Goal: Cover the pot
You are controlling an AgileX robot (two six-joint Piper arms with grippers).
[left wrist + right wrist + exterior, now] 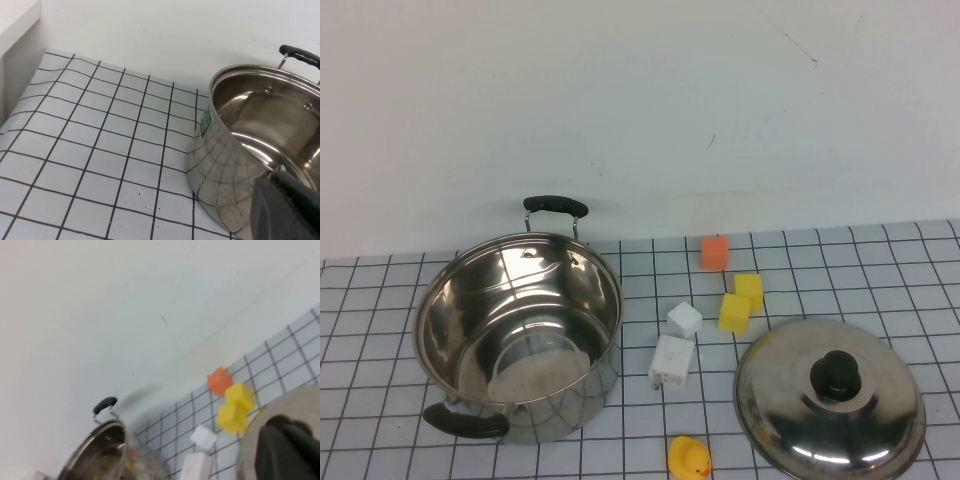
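Observation:
The pot [518,335], a large shiny steel stockpot with two black side handles, stands open and empty at the left of the table. It also shows in the left wrist view [250,150]. The domed steel lid [830,400] with a black knob [837,374] lies on the table at the right front, apart from the pot. It also shows in the right wrist view [290,410]. Neither gripper is in the high view. A dark part of my left gripper [287,210] shows close beside the pot's wall. A dark part of my right gripper [290,452] shows just over the lid.
Between pot and lid lie two white blocks [675,345], two yellow blocks [741,302], an orange block [715,252] and a yellow rubber duck [688,459] at the front edge. A white wall stands behind the gridded table.

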